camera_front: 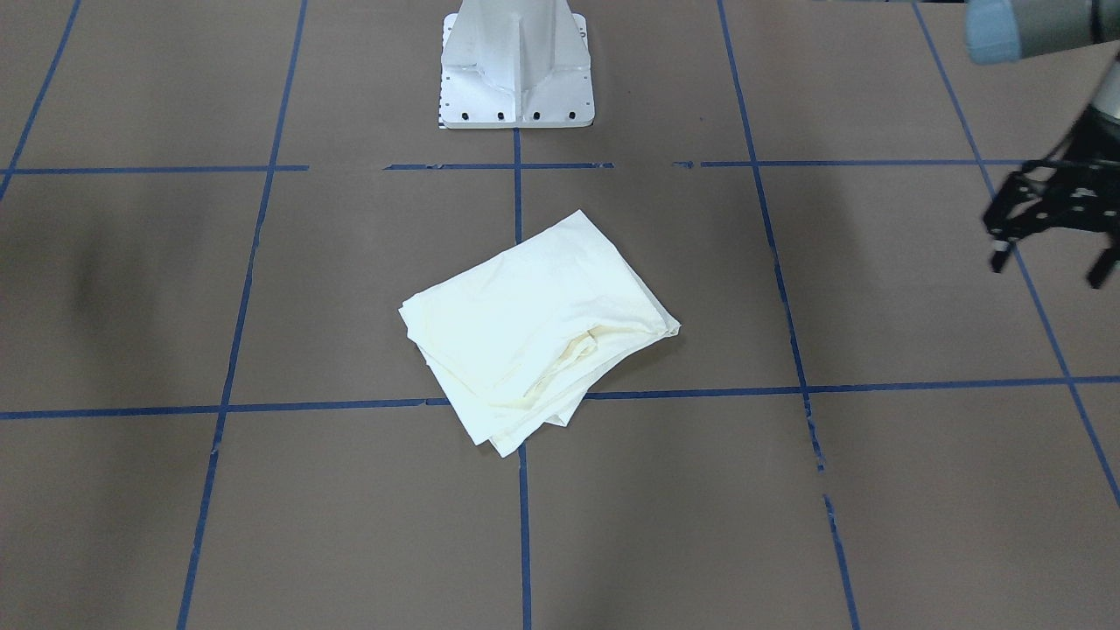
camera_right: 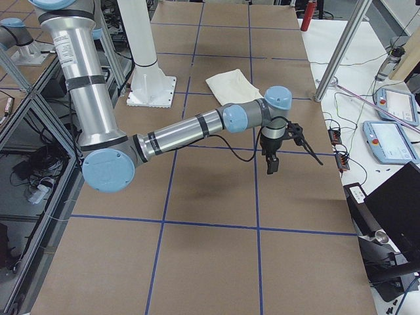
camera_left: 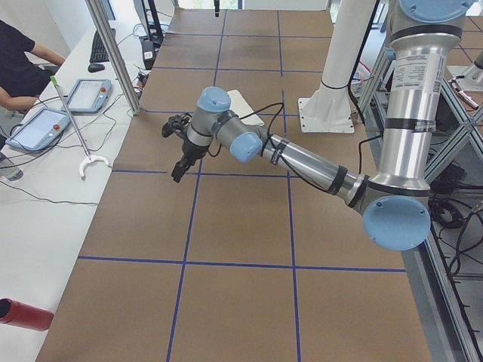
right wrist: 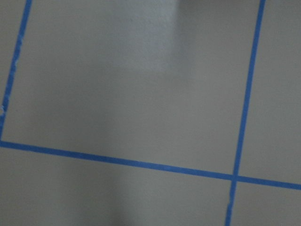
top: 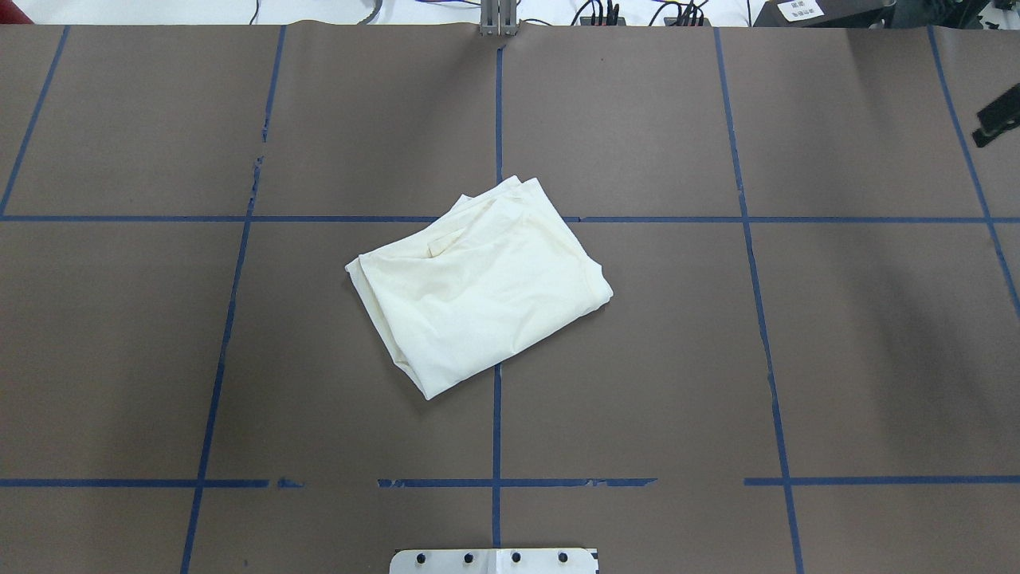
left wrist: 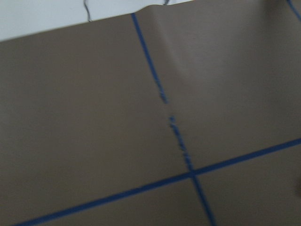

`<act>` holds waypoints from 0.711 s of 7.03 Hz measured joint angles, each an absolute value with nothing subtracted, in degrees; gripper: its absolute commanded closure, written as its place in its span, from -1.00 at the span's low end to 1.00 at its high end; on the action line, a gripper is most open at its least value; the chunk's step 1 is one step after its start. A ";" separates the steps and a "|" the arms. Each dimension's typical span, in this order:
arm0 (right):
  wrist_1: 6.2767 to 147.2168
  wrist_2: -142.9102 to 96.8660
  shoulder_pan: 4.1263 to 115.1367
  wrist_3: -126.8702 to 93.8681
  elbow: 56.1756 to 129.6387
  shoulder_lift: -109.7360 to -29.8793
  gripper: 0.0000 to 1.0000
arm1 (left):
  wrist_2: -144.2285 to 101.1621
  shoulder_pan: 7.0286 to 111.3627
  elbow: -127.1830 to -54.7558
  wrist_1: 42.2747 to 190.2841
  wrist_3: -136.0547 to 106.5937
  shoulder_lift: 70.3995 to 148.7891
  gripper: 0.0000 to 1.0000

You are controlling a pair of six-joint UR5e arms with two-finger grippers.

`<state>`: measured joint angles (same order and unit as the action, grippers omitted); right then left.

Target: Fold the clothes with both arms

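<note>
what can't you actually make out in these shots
Shirt: underside and inner layers hidden by its own folds, every view.
Right pincer: cut off by the overhead view's right edge; open or shut unclear there.
Left arm: covers part of the shirt in the exterior left view.
Both wrist views: blurred, only table and blue tape.

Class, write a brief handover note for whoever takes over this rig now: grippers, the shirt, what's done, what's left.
Left gripper: open, empty, out at one side of the table.
Right gripper: empty, at the opposite side; open.
Shirt: folded into a compact stack mid-table, plain side up, no gripper touching it.
Done: folding, apparently.
Left: perhaps square up the uneven edges.
</note>
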<state>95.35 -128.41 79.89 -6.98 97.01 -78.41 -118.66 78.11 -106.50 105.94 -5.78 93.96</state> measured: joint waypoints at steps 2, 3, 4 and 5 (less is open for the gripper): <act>95.37 -132.33 87.18 7.84 95.77 -84.80 -1.00 | -122.27 87.50 -98.04 104.47 13.59 93.91 -1.00; 95.09 -132.91 89.29 11.69 95.50 -87.26 -1.00 | -124.87 90.20 -96.22 103.48 18.22 92.87 -1.00; 94.76 -133.32 90.13 12.97 95.42 -88.89 -1.00 | -127.56 91.62 -95.33 103.36 19.94 91.45 -1.00; 94.58 -133.54 90.44 13.34 95.86 -89.94 -1.00 | -128.40 92.15 -94.58 103.71 20.55 89.80 -1.00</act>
<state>94.58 -133.54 90.44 13.34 95.86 -89.94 -128.40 92.15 -94.58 103.71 20.55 89.80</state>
